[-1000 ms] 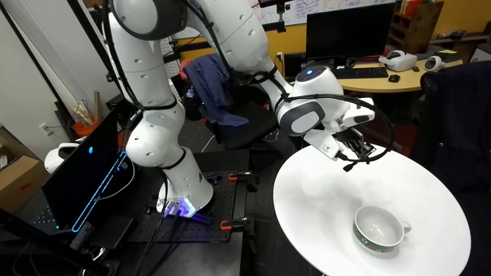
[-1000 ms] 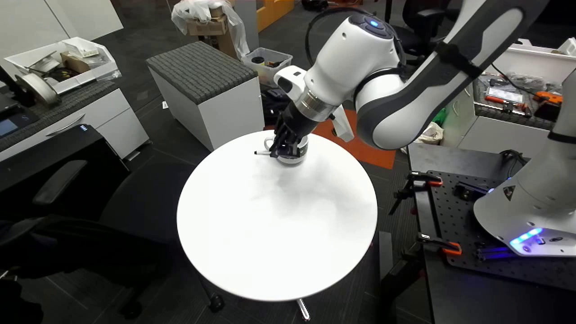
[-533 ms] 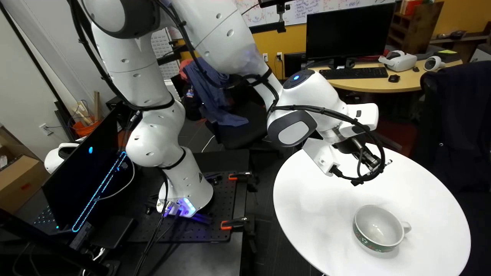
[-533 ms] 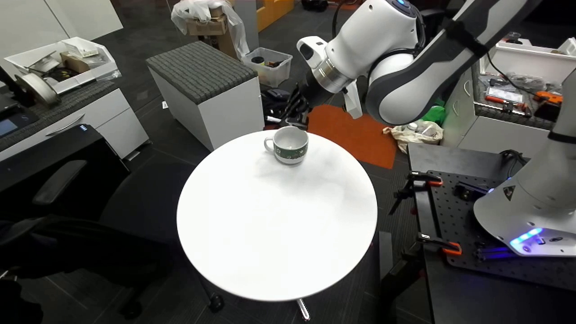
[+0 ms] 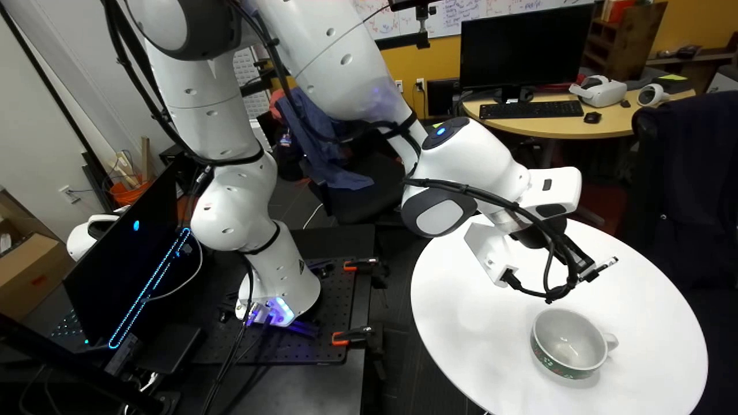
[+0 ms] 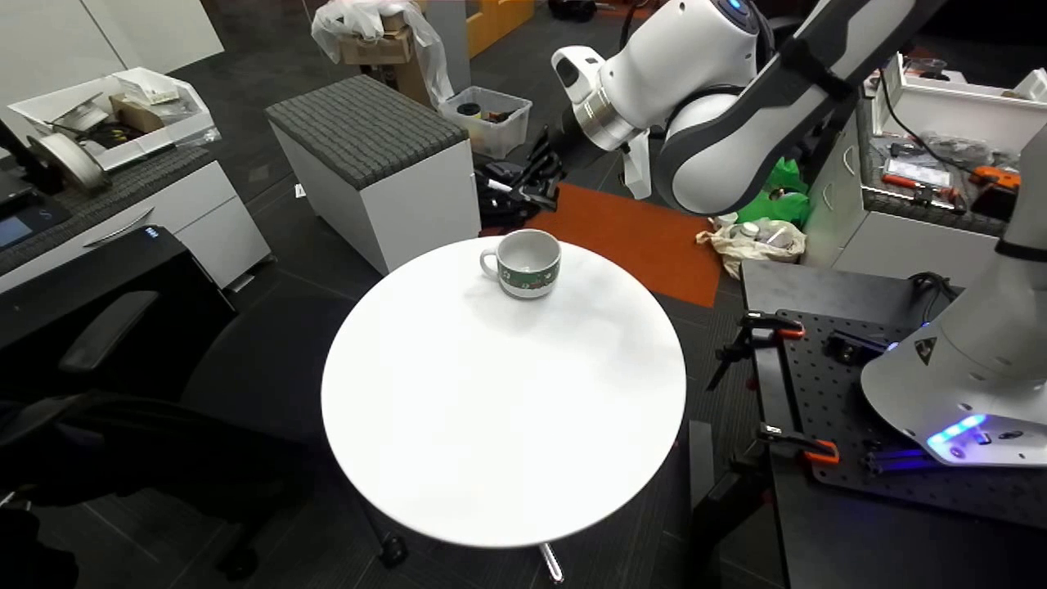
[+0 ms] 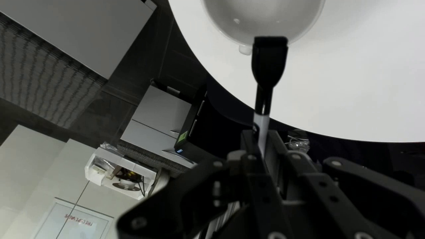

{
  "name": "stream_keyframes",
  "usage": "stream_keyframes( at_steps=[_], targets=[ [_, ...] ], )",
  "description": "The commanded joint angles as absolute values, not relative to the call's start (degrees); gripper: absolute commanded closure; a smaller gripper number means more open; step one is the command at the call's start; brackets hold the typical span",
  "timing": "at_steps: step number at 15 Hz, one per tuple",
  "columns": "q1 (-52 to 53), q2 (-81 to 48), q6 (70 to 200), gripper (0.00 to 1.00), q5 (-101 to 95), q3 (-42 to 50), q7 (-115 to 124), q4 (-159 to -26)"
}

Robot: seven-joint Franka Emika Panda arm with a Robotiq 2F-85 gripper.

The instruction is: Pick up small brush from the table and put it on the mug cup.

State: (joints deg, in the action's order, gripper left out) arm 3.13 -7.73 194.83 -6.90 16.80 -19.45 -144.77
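Evidently working on the placing step: clamping the brush [image 7: 264, 96] in the gripper [image 7: 264, 141], holding it near and higher than the mug [image 6: 527, 272], not touching. Likely needing to centre over the mug's mouth, lower gently, then let go. Handling a slim, part-black, part-whitish brush with a flat, flaring head. Presumably aiming for a squat, green-banded, seemingly ceramic mug with smooth, glossy white table [image 6: 499, 393] beneath.
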Motion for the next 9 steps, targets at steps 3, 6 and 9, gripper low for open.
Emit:
stream_keyframes(
  at_steps=[3, 6, 9],
  targets=[
    [11.02, -12.8, 198.57, 0.97, 3.25, 22.94, -25.97, -139.46],
    [16.57, -16.03, 198.42, 0.97, 8.87, 26.42, -28.26, -135.32],
    [22.83, -19.33, 198.35, 0.97, 13.58, 30.84, -28.99, -131.3]
  ],
)
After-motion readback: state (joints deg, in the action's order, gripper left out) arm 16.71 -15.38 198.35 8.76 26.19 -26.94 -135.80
